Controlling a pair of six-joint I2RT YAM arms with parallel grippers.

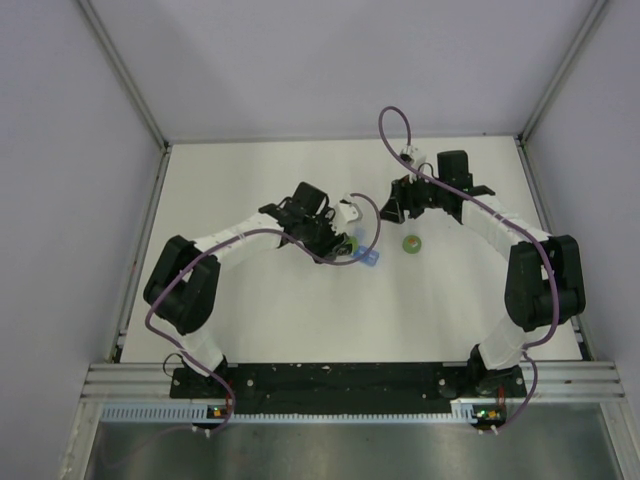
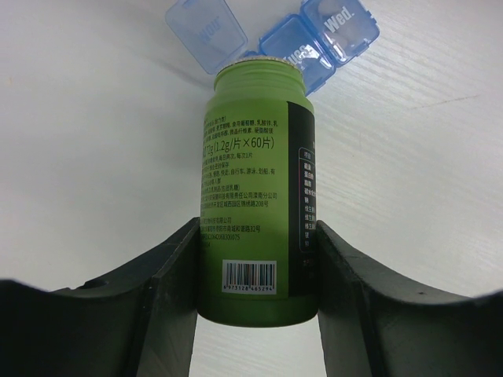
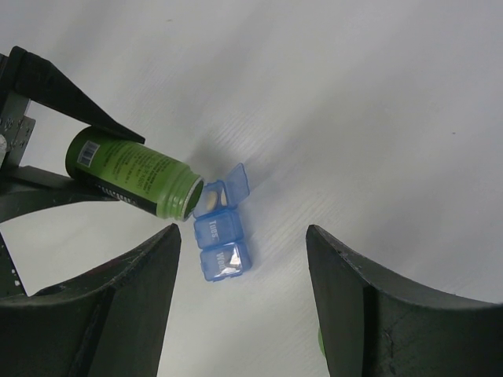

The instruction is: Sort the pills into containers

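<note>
Pill box (image 3: 222, 236) lies on the white bench (image 1: 250, 320) near the middle, between the two arms, with its end compartment's lid (image 3: 238, 182) flipped up and the Tues and Wed lids down. The left fingers (image 2: 177, 290) pinch the green bottle (image 2: 255, 196) low on its body, and the bottle is tipped so that its open mouth hangs right at the uncovered compartment. A pale pill (image 3: 210, 201) seems to lie in that compartment. The right fingers (image 3: 134, 298) are spread wide and grip nothing, hovering above the box. The bottle's green cap (image 1: 411, 243) sits on the bench just to the right of the box.

The step in hand looks like pouring. To do it well, the mouth should stay centred over the one open cell, with the rim low and close so that nothing bounces off the raised lid or onto the closed lids. The tilt should grow slowly, a little at a time, since several pills could slide out together. The light box may skid if the bottle nudges it, so the free right fingers could steady it from the far side.
</note>
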